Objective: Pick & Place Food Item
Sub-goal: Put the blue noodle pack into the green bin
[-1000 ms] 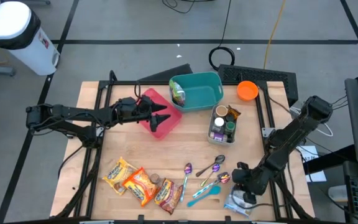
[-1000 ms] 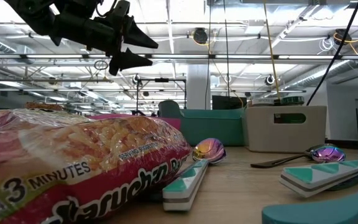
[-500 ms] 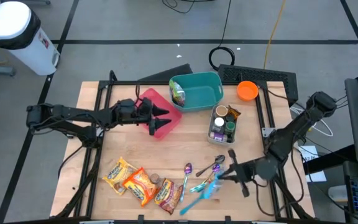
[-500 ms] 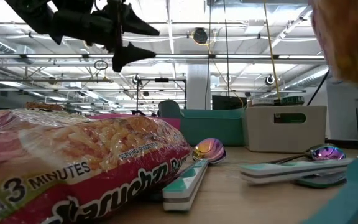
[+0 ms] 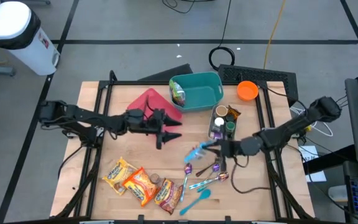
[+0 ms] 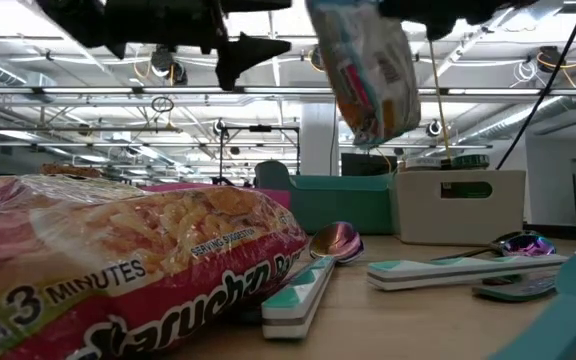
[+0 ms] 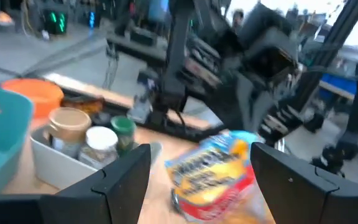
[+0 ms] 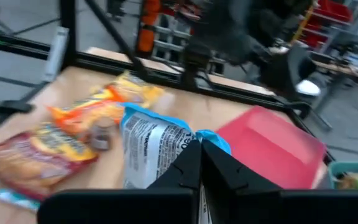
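Observation:
A blue-and-white food packet hangs above the table's middle, with my right gripper shut on it. In the low view the packet dangles high over the spoons. My left gripper stands open just left of the packet, fingers level and pointing toward it. The left wrist view shows the packet beyond the gap between those fingers, apart from them. A red tray lies behind the left gripper. A teal basket stands at the far side. My right gripper pinches the packet's blue sealed edge between its two shut fingers. The fingers come roughly level from the table's right side. The packet hangs below them, clear of the table.
Three ramen packets lie at the near left. Spoons and teal utensils lie under the right gripper. A white caddy of jars and an orange bowl stand at the far right.
My right gripper has risen from the table's near right corner, rolled, and carried the packet toward the table's middle, lifted clear. My left gripper has swung off the red tray toward the table's middle. Some of the teal utensils have shifted on the table.

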Available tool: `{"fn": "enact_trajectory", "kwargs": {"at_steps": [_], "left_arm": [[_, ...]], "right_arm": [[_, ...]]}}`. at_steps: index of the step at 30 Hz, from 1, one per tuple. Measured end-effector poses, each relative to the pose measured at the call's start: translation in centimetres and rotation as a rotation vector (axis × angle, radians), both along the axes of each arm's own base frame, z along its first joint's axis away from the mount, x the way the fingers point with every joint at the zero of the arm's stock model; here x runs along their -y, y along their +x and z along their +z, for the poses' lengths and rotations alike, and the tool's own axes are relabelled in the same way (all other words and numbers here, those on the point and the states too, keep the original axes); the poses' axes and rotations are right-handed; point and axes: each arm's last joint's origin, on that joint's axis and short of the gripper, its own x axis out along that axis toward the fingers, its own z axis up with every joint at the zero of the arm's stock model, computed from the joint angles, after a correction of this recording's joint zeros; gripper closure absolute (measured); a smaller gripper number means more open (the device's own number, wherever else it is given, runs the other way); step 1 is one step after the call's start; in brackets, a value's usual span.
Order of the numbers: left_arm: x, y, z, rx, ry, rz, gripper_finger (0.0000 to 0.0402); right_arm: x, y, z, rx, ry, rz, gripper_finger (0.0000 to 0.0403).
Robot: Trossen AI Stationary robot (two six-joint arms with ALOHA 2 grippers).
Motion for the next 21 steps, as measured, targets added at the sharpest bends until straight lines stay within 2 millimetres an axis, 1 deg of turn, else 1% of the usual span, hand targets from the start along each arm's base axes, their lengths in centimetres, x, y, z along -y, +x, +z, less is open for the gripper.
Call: {"fn": "enact_trajectory", "kwargs": {"at_steps": [3,6,8,10,16,21], "left_arm": [[0.8,1.7,0.8,-0.066,0.022,-0.001,0.0117],[1.5,2.9,1.1,-0.173,0.064,0.034,0.0117],[1.9,3.5,1.0,-0.252,0.094,0.058,0.0117],[2.2,4.0,1.1,-0.292,0.117,0.063,0.0117],[3.2,4.6,0.4,-0.322,0.16,0.026,0.0117],[3.6,4.6,0.6,-0.307,0.139,-0.057,0.0117]], "right_arm": [[0.9,0.7,-0.5,-0.013,-0.01,-0.044,0.0403],[1.5,1.4,-0.6,0.007,-0.006,-0.074,0.0403],[1.6,1.6,-0.8,0.002,-0.014,-0.08,0.0403],[1.7,1.8,-0.9,0.008,-0.019,-0.085,0.0403],[1.7,1.8,-1.0,0.006,-0.02,-0.085,0.0403],[1.7,1.8,-1.0,0.006,-0.02,-0.085,0.0403]]}}
